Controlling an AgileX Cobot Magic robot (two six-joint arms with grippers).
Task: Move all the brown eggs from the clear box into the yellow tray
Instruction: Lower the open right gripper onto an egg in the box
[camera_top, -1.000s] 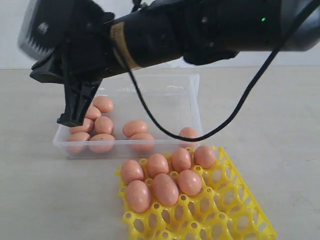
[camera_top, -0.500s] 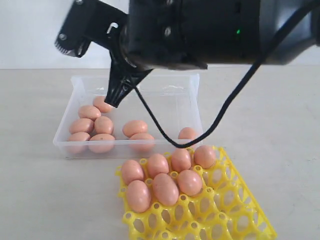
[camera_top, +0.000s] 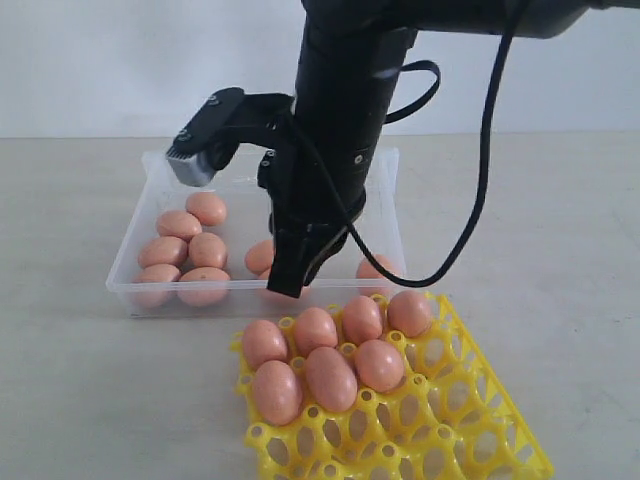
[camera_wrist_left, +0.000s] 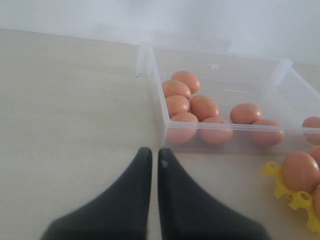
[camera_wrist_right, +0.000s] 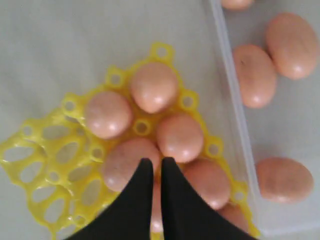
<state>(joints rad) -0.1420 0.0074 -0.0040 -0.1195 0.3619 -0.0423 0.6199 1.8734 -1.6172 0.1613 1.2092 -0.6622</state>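
Several brown eggs fill the back cups of the yellow tray. Several more eggs lie in the clear box, mostly at its left end. My right gripper points straight down between the box's front wall and the tray's back left corner. Its fingers are shut with nothing between them. In the right wrist view the right gripper hangs over tray eggs. My left gripper is shut and holds nothing, over bare table to one side of the box.
A black cable loops down from the right arm over the box's right end. The tray's front cups hold no eggs. Bare beige table surrounds box and tray. A white wall stands behind.
The right arm has swung from the box's left end, down and across to the middle, and the gripper now points down at the box's front wall beside the tray.
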